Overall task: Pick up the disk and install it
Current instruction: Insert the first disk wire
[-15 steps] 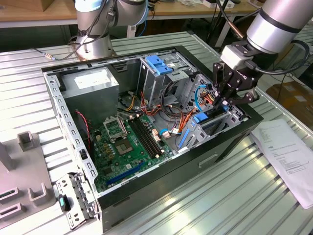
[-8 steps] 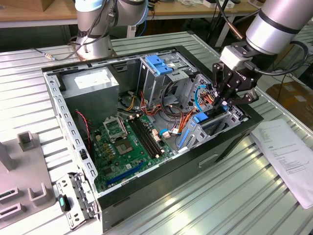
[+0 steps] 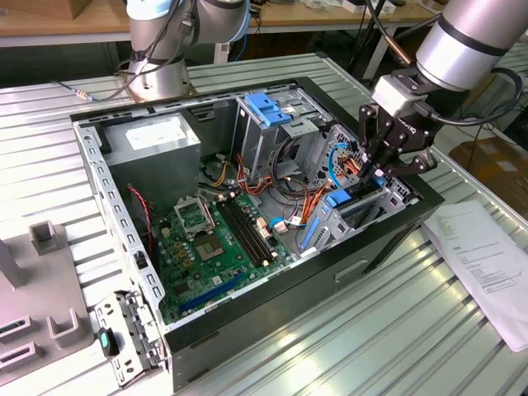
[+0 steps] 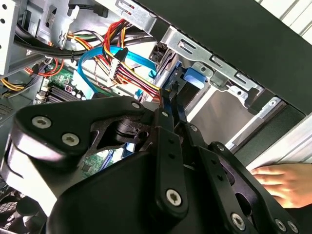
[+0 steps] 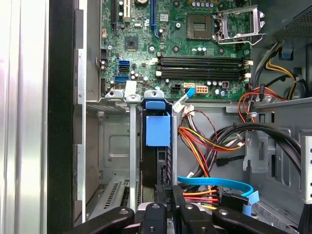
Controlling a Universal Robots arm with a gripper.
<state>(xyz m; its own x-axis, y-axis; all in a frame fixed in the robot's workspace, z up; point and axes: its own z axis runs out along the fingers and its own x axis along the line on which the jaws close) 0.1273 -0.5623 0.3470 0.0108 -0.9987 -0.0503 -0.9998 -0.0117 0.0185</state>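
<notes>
So I've got the open computer case (image 3: 124, 214) lying flat on the table (image 3: 330, 346), which fills the middle of the exterior view, motherboard (image 3: 214, 247) facing up so everything's reachable from above. The arm's over the drive bay (image 3: 363, 210) at right of centre. The disk (image 5: 158, 146) sits on edge in the slot, lower centre of the first wrist view, blue rail on top, looks mostly seated. The end effector (image 3: 378, 169) has its fingers (image 5: 168, 200) pinched nearly together on the disk's edge, gripping it. There's a hand (image 4: 287, 180) at lower right of the second wrist view.
</notes>
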